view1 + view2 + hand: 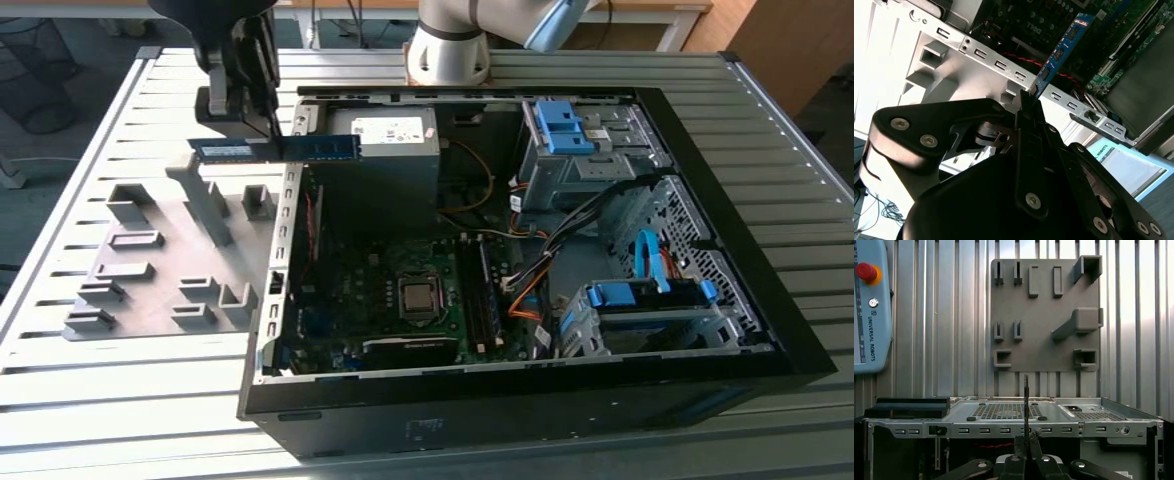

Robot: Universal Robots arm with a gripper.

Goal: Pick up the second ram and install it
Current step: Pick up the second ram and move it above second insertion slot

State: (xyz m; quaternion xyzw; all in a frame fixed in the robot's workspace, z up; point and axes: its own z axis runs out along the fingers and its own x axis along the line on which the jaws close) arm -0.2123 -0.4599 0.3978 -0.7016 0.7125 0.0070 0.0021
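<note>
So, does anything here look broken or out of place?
Nothing looks damaged or spilled. The second ram is in no slot: the pincer clamps it above the edge of the open computer case.

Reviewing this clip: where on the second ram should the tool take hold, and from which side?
Across its two flat faces, at the upper long edge, coming from above. The second ram is a thin board standing on edge, so the tool, pinching there now, leaves the lower edge free.

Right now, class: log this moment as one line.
gripper: shut on second ram | position: over computer case wall | installed: not yet
</note>
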